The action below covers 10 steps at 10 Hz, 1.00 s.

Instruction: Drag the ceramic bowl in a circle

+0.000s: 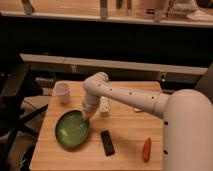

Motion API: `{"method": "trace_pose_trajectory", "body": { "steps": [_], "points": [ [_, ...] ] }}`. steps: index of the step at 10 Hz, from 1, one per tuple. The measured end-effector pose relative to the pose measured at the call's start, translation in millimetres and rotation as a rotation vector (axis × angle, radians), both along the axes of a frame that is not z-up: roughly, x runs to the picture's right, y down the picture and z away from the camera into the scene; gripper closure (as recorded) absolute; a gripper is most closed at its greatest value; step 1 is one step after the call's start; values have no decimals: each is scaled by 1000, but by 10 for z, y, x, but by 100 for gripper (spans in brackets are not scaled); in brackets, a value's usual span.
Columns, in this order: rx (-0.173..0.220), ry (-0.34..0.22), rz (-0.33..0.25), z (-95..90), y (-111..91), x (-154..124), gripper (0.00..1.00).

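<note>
Ceramic makes the shallow green bowl [71,131] rigid, fairly heavy, glazed-slick and easy to chip. I judge it will slide readily over the wooden surface [131,131] if held at the rim, and it should be kept from knocking the white cup [62,93] or the black bar [107,142]. It sits on the front-left part of the surface with the gripper [88,115] at its upper-right rim; that gripper is shut, but whether it is clamped there cannot be told.
</note>
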State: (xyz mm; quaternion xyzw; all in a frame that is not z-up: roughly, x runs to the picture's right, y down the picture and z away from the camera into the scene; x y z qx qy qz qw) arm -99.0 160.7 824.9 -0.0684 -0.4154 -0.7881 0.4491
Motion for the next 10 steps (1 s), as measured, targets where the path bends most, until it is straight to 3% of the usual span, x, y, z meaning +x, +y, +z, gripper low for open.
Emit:
{"method": "trace_pose_trajectory", "body": {
  "steps": [2,7,10],
  "points": [
    [2,-24,-26,11,9,-29,99],
    [-6,-22,-2,33,9,267,99],
    [-2,-45,-32,42,22,186,99]
  ]
}}
